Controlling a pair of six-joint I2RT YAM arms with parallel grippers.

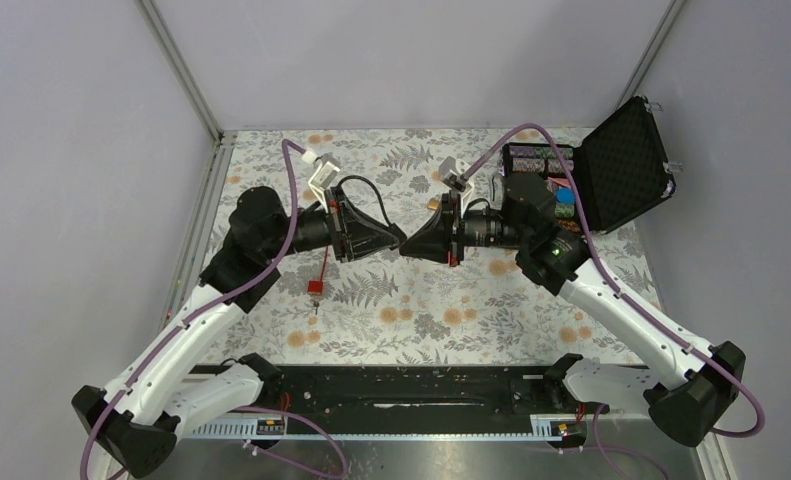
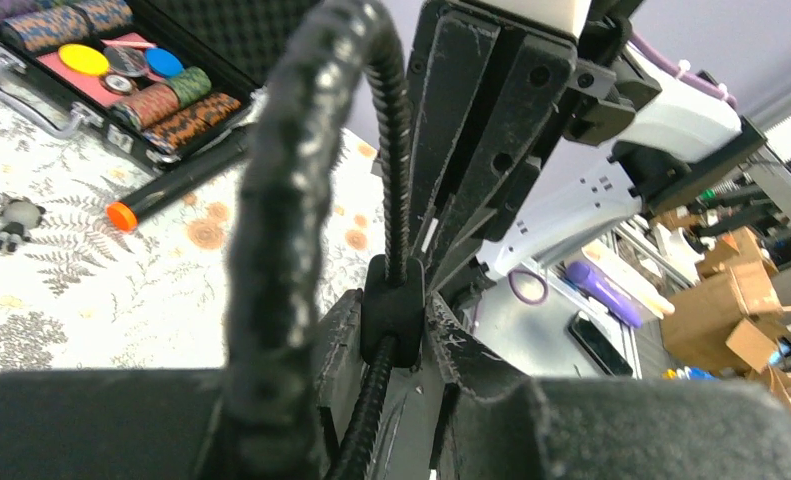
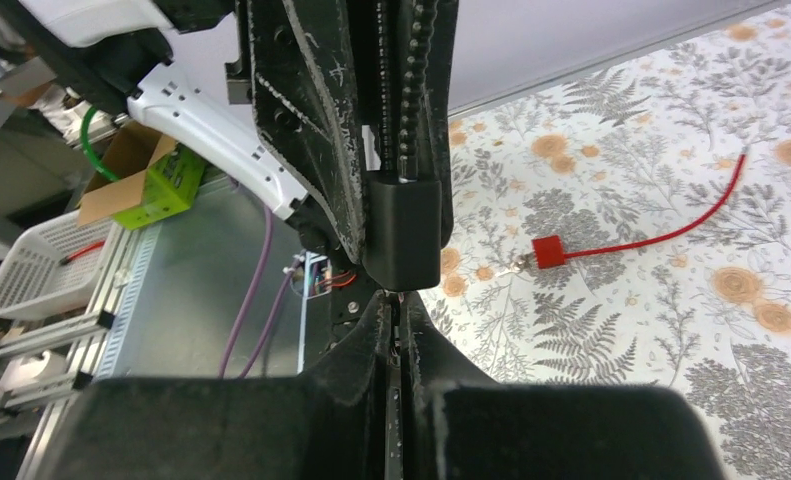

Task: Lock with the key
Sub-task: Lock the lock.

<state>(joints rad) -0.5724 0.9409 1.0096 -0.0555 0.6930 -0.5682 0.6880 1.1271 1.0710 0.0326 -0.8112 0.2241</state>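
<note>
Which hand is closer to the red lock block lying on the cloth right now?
Left. The red lock block lies to the near left of the left hand, which grips the black lock; the right hand faces it fingertip to fingertip from the right, farther from the block.

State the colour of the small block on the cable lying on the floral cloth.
Red. The small square block shows best in the right wrist view.

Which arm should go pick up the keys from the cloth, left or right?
Right. The left hand is shut on the black lock block. The right hand, shut by the block, seems to grip the key in it, and the keys lie on its side.
</note>
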